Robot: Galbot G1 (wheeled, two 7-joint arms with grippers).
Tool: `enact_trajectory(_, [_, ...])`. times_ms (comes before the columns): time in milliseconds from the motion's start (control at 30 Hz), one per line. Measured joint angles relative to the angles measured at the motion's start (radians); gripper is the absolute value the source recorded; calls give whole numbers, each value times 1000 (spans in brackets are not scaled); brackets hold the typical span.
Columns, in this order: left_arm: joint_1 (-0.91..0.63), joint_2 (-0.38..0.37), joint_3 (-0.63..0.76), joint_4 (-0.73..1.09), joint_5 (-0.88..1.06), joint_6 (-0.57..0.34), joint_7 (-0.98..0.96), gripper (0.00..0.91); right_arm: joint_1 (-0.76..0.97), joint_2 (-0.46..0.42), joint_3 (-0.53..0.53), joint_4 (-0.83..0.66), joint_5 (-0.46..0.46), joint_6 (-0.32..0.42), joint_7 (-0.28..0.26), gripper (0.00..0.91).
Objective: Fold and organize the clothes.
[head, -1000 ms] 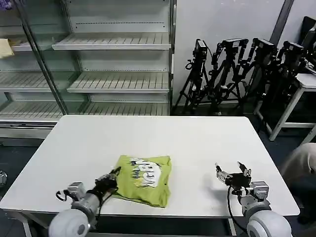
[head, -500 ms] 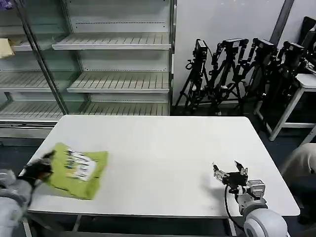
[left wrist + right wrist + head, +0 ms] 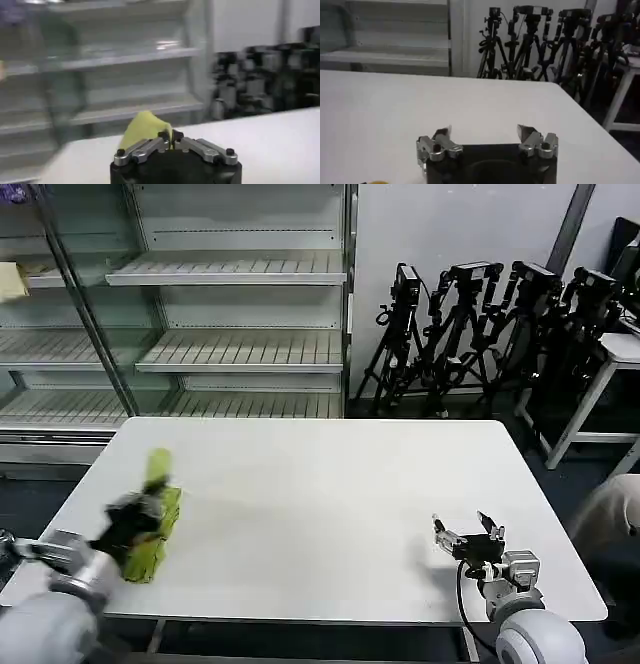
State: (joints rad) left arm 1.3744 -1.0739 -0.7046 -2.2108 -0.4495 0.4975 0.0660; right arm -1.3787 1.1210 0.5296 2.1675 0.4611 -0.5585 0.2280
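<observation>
Head view: the left gripper [image 3: 128, 522] holds the folded T-shirt [image 3: 155, 519] at the left edge of the table [image 3: 330, 504], the bundle standing nearly on edge. One second ago the shirt lay flat near the table's front centre; half a second ago it was already carried to the left side. Left wrist view: the fingers are closed together on the yellow-green fabric [image 3: 145, 127]. Judgement: the shirt is being lifted and turned over the table, not carried to a storage place. The right gripper [image 3: 468, 536] waits above the table's front right, fingers [image 3: 527, 134] spread apart, unchanged
</observation>
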Motion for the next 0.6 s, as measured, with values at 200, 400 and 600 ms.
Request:
enact_trajectory(200, [-25, -92, 238, -17, 121, -11, 5, 10, -1, -6, 17, 6, 2, -1, 0, 907])
enact_trajectory(400, [-63, -172, 408, 4, 169, -2, -24, 10, 15, -5, 25, 7, -9, 6, -18, 907])
enact_trajectory(600, [-102, -230, 512, 36, 203, 7, -52, 907, 68, -3, 8, 15, -51, 34, -55, 907])
